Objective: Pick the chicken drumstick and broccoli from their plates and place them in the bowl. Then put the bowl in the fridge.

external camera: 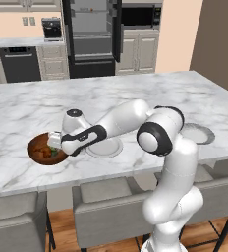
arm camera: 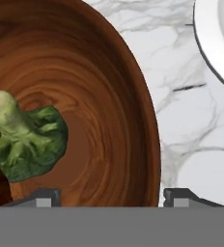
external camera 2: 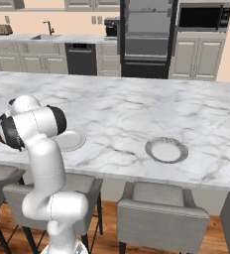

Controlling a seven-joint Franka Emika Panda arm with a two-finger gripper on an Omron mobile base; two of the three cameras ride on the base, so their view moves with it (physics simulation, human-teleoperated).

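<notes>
Both foods are lying in the bowl (arm camera: 109,96); gripper (arm camera: 104,195), jaws spread astride its three-o'clock rim, is facing the fridge (external camera: 92,37) trip.

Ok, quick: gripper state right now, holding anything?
Gripper: open, holding nothing, its fingertips straddling the right rim of the wooden bowl; the broccoli already lies inside.

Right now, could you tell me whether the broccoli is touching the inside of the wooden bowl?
Touching. In the hand view the broccoli lies on the brown inner surface of the bowl, with no gap beneath it.
</notes>
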